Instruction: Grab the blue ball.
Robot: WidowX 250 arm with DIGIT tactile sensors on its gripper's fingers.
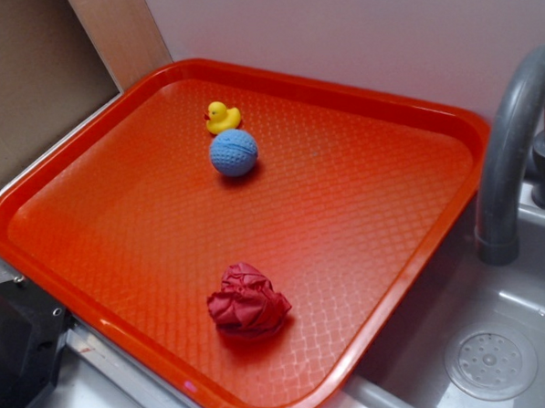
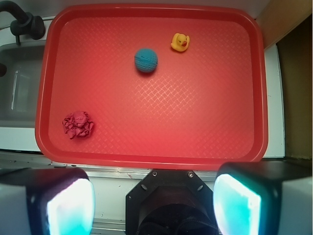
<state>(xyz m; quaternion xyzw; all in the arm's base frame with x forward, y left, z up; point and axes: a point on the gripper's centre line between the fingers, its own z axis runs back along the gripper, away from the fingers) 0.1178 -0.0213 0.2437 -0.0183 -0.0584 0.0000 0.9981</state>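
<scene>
Blue ball resting far back on red tray, just beside yellow duck, well apart from red cloth wad; gripper high above near edge, jaws spread, empty; approach stage, next needing forward reach and descent.

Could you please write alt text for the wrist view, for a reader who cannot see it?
A blue ball sits on a red tray, a yellow duck close beside it and a red cloth wad far off; the open tool is outside the tray's near edge.
</scene>
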